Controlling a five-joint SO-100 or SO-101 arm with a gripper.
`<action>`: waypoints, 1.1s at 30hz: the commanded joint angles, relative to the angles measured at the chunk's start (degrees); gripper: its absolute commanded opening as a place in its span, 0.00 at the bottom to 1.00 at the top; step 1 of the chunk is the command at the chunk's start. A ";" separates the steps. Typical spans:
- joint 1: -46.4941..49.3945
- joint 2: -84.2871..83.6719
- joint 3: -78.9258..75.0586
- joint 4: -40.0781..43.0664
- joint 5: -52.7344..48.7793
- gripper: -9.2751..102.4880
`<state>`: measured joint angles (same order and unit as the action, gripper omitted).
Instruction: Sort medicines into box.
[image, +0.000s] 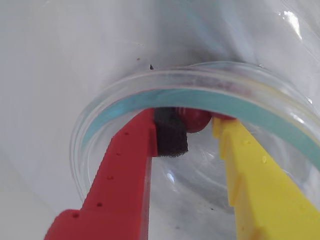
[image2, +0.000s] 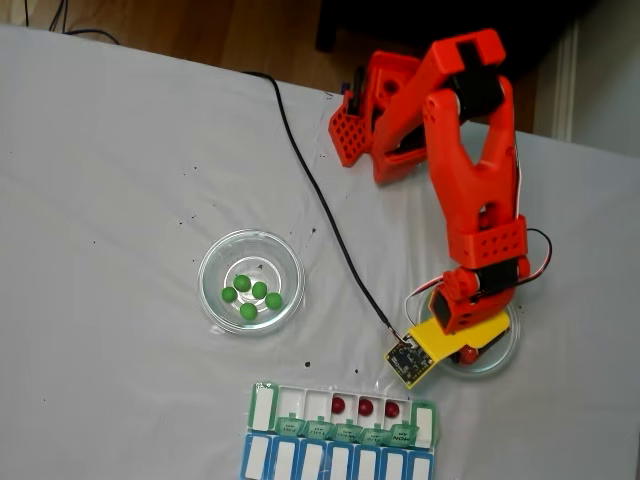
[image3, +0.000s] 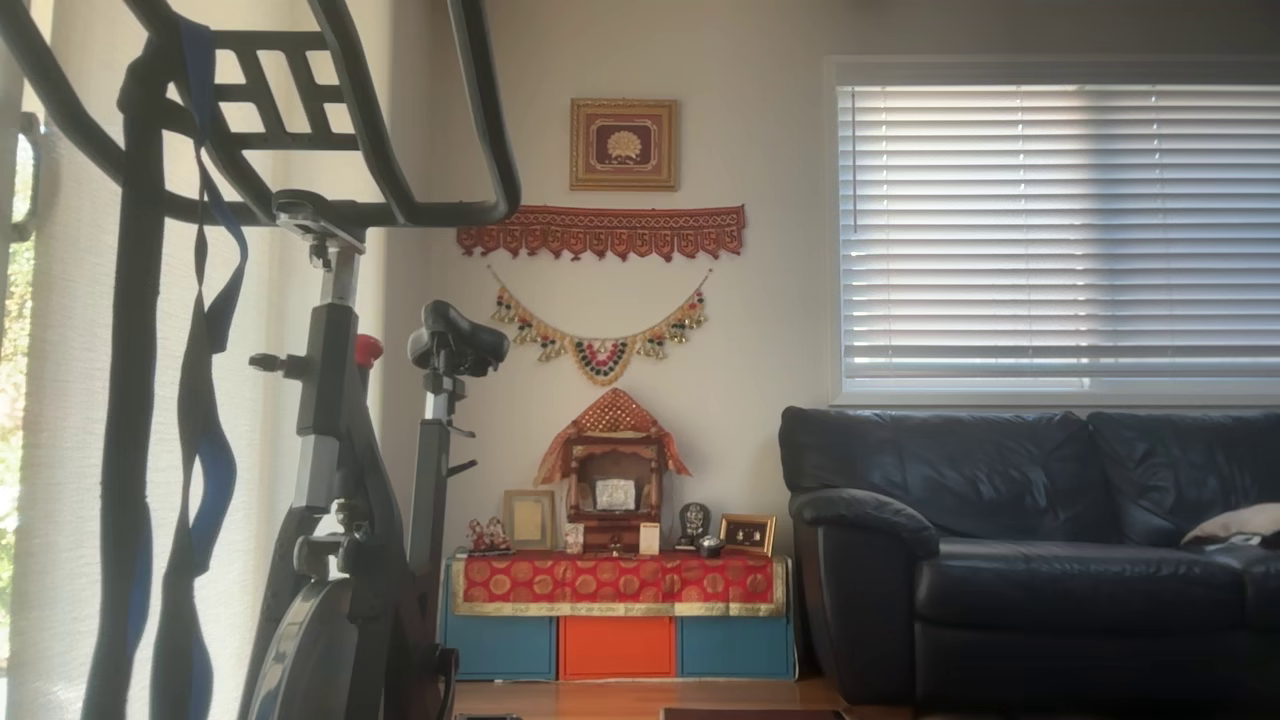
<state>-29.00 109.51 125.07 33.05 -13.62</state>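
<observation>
Wrist view: the gripper (image: 197, 131), one red finger with a black foam pad and one yellow, stands partly open inside a clear glass dish (image: 150, 90), a dark red ball (image: 194, 120) between the tips, not visibly clamped. Fixed view: another red ball (image2: 468, 354) lies in that dish; five green balls (image2: 252, 295) sit in a second dish (image2: 215, 262) on the white tablecloth (image2: 120, 170); the box (image2: 340, 412) holds three red balls (image2: 365, 407), labels illegible. Other view: an exercise bike (image3: 340, 450), sofa (image3: 1030, 550) and blinds (image3: 1060, 230).
</observation>
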 joint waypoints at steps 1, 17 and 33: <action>1.14 4.66 -0.53 -1.14 -0.62 0.13; -0.53 3.96 -4.04 8.53 2.29 0.09; -2.20 4.13 -12.39 27.25 7.12 0.09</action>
<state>-30.76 109.51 117.42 58.18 -7.03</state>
